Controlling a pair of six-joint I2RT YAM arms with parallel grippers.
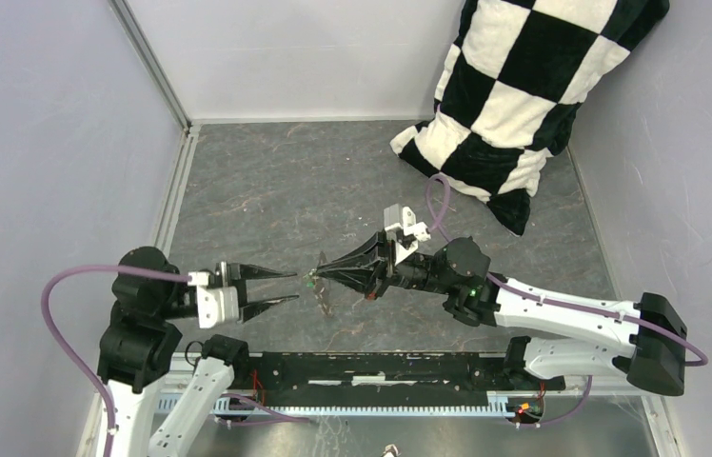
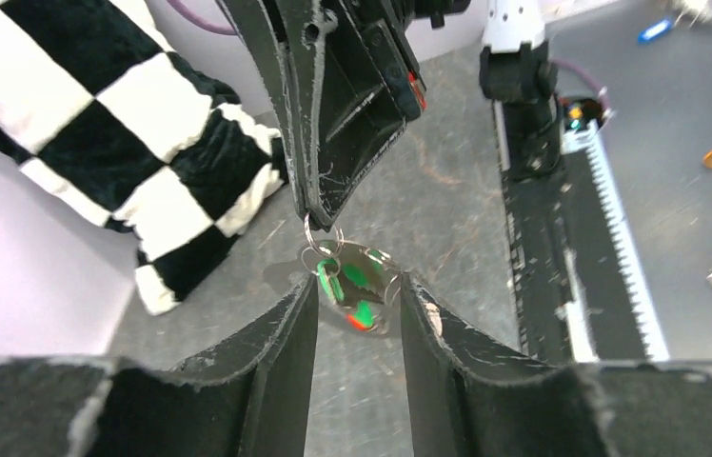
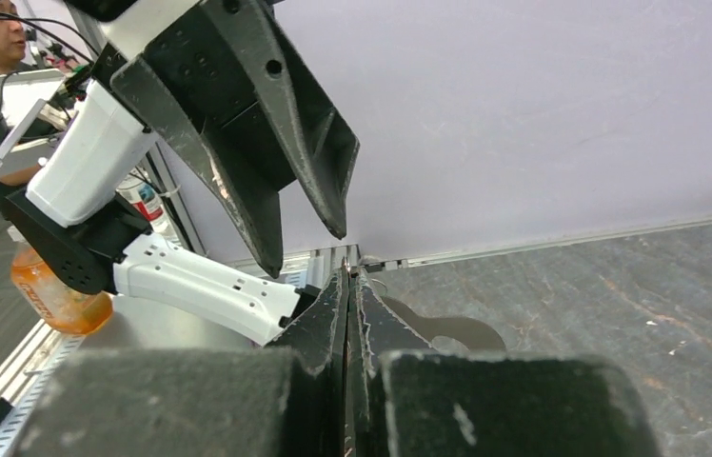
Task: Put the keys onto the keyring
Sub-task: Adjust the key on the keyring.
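My right gripper (image 1: 319,274) is shut on a small ring (image 2: 310,234) of the keyring and holds it above the table. The grey oval keyring (image 2: 381,278) hangs below it. The green-headed key (image 2: 329,280) and a red-tipped piece (image 2: 362,323) hang with it; I cannot tell whether they are threaded on. My left gripper (image 1: 281,288) is open, its fingertips just short of the hanging bunch (image 2: 359,282), not touching it. In the right wrist view my right gripper (image 3: 350,276) is pressed shut, the keyring shows in part behind it, and the open left fingers (image 3: 267,190) hang just ahead.
A black-and-white checked pillow (image 1: 514,95) leans in the far right corner; it also shows in the left wrist view (image 2: 95,124). A black rail (image 1: 381,367) runs along the near edge between the arm bases. Grey walls close the left, back and right.
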